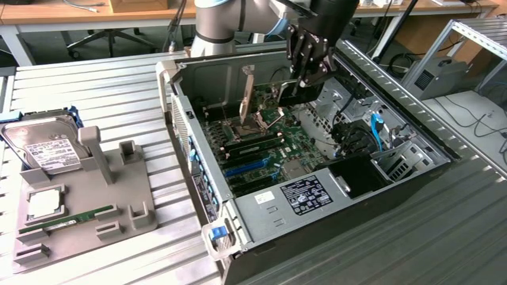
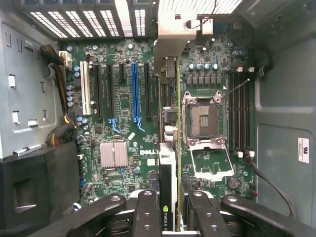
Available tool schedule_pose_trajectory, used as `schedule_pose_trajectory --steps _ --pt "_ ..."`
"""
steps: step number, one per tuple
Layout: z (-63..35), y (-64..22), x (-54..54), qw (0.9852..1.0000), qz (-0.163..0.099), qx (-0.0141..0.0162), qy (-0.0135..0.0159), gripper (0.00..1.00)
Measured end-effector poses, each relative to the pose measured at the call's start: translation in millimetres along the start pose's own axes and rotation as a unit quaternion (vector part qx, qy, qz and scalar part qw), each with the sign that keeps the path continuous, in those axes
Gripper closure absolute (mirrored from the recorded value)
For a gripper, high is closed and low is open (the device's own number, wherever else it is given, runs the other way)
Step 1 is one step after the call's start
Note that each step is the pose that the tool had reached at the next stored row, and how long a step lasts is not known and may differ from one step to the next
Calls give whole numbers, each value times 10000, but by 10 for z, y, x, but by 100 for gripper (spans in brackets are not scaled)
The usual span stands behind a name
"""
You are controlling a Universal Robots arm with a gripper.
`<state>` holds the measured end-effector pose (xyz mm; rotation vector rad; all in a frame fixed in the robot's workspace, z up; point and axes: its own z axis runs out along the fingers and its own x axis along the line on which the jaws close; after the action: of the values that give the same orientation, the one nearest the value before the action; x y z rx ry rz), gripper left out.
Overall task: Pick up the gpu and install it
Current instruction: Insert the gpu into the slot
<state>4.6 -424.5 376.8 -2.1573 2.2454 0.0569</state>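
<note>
Both jaws of my gripper (image 2: 168, 210) are clenched on the gpu (image 2: 169, 163) — it hangs edge-on straight below me, long axis parallel to the blue slot (image 2: 136, 89), just beside that slot on its socket (image 2: 205, 121) side — and, I judge, not yet seated.

Motherboard (image 2: 123, 128) showing green, dotted with silver. On motherboard, long slot (image 2: 136, 91) glowing blue, end slot (image 2: 86, 89) showing white. Over motherboard, gpu (image 2: 168, 187) showing black edge, green logo. Gripper (image 2: 170, 210) appearing black. Beside motherboard, cable (image 1: 376, 130) showing blue.
</note>
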Motion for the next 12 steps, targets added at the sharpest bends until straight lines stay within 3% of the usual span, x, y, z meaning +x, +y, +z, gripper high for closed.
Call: schedule_pose_trajectory --steps 12 --pt "87 18 7 10000 -7 48 -31 73"
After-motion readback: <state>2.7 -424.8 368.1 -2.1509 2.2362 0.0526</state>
